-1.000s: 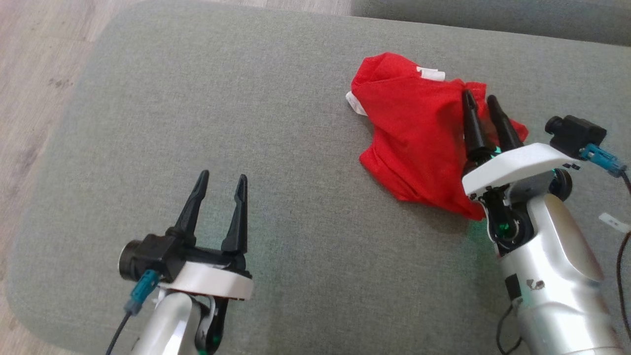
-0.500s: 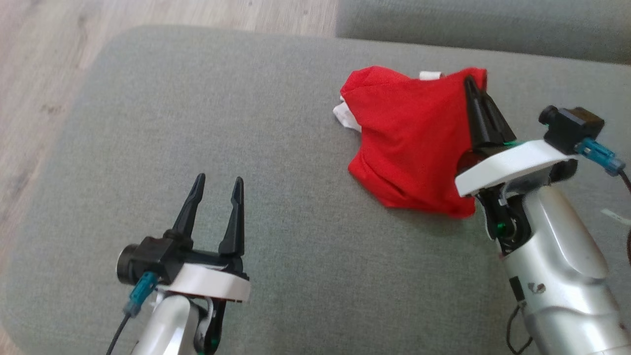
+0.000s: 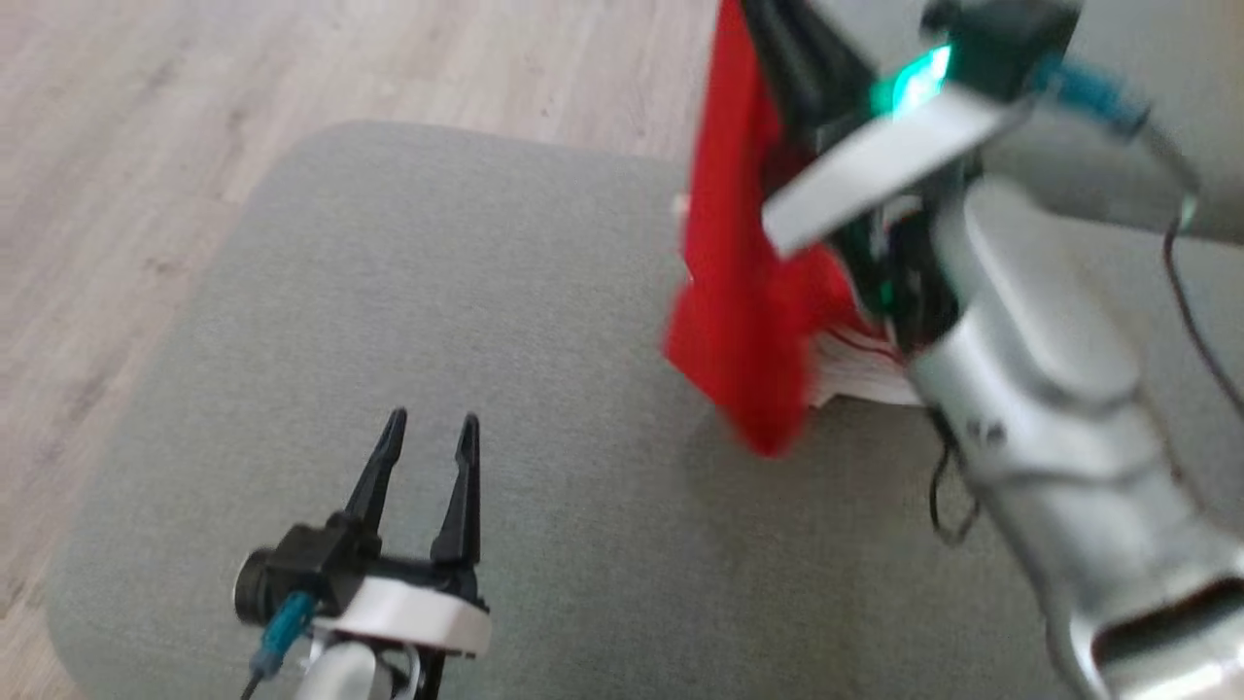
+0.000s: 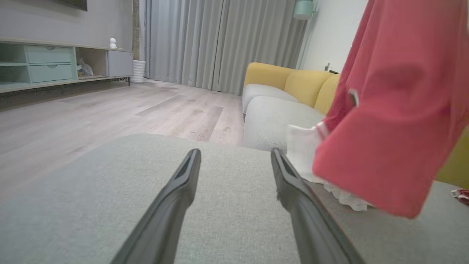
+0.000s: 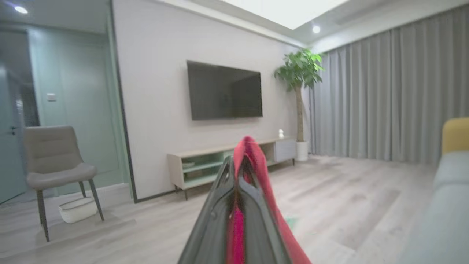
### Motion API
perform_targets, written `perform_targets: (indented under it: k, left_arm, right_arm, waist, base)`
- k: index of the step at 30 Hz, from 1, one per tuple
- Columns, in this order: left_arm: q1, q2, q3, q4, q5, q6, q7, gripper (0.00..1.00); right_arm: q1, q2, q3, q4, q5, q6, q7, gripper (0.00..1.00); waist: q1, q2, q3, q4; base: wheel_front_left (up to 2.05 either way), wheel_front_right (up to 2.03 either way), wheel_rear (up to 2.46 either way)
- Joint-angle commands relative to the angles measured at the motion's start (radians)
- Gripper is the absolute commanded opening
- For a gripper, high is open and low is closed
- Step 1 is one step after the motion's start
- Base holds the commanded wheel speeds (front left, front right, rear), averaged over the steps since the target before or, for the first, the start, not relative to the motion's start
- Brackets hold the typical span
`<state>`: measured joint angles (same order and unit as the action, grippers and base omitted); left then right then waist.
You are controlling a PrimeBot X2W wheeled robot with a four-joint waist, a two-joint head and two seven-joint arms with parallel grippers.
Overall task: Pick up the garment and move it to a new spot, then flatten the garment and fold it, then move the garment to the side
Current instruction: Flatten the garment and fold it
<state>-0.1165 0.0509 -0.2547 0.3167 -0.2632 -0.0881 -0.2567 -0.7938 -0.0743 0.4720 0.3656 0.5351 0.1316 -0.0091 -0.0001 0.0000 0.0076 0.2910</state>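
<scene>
1. Garment, bright red with a white bit at the bottom, hangs off the right gripper, whose fingers are pinched tight on a fold of the cloth.
2. Its lower end dangles over the right half of the grey cushion; can't tell if the white hem touches.
3. Left gripper sits low over the cushion's near-left part, fingers spread, nothing between them.
</scene>
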Motion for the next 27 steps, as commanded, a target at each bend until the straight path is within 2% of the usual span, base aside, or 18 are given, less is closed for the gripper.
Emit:
perform_targets:
  k: [1, 4, 6, 10, 15, 21, 24, 25, 26, 27]
  left_arm:
    - [-0.017, 0.001, 0.039, -0.029, -0.002, 0.003, -0.005, 1.0]
    - [0.0, 0.001, 0.051, -0.029, 0.004, 0.002, -0.005, 1.0]
    - [0.01, 0.005, 0.063, -0.032, 0.011, 0.0, -0.005, 1.0]
    - [0.015, 0.005, 0.085, -0.053, 0.015, 0.004, -0.005, 1.0]
    - [0.015, 0.004, 0.093, -0.065, 0.016, 0.002, -0.005, 1.0]
    - [0.001, 0.001, 0.095, -0.07, 0.014, 0.001, -0.005, 1.0]
    - [-0.007, 0.001, 0.092, -0.068, 0.015, -0.001, -0.005, 1.0]
    - [-0.01, 0.001, 0.091, -0.068, 0.015, -0.001, -0.005, 1.0]
    - [-0.013, 0.0, 0.09, -0.067, 0.015, -0.002, -0.005, 1.0]
    - [-0.015, 0.0, 0.09, -0.066, 0.016, -0.002, -0.005, 1.0]
  right_arm:
    - [-0.067, 0.021, 0.006, -0.026, 0.019, -0.001, -0.017, 0.0]
    - [-0.176, 0.023, 0.013, -0.005, 0.096, -0.001, -0.074, 0.0]
    - [-0.263, 0.024, -0.032, 0.045, 0.186, -0.001, -0.135, 0.0]
    - [-0.334, 0.014, -0.139, 0.159, 0.171, -0.001, -0.167, 0.0]
    - [-0.28, -0.113, -0.206, 0.233, 0.12, -0.001, -0.154, 0.0]
    - [-0.081, -0.314, -0.215, 0.293, 0.056, -0.001, -0.097, 0.0]
    - [-0.006, -0.377, -0.245, 0.362, 0.022, -0.001, -0.085, 0.0]
    - [0.007, -0.387, -0.254, 0.383, 0.006, -0.001, -0.087, 0.06]
    - [0.016, -0.393, -0.269, 0.409, -0.01, -0.001, -0.09, 1.0]
    - [0.023, -0.393, -0.279, 0.438, -0.031, -0.001, -0.083, 1.0]
  waist:
    - [0.0001, 0.0, -0.028, 0.022]
    - [0.0001, 0.0, -0.046, 0.024]
    - [0.0001, 0.0, -0.054, 0.02]
    - [0.0001, 0.0, -0.036, -0.002]
    - [0.0001, 0.0, -0.007, -0.034]
    - [0.0001, 0.0, 0.017, -0.08]
    - [0.0001, 0.0, 0.021, -0.103]
    - [0.0001, 0.0, 0.022, -0.109]
    - [0.0001, 0.0, 0.022, -0.116]
    - [0.0001, 0.0, 0.021, -0.123]
  base:
    - [0.0, 0.0, 0.0]
    - [0.0, 0.0, 0.0]
    - [0.0, 0.0, 0.0]
    - [0.0, 0.0, 0.0]
    - [0.0, 0.0, 0.0]
    - [0.0, 0.0, 0.0]
    - [0.0, 0.0, 0.0]
    - [0.0, 0.0, 0.0]
    - [0.0, 0.0, 0.0]
    - [0.0, 0.0, 0.0]
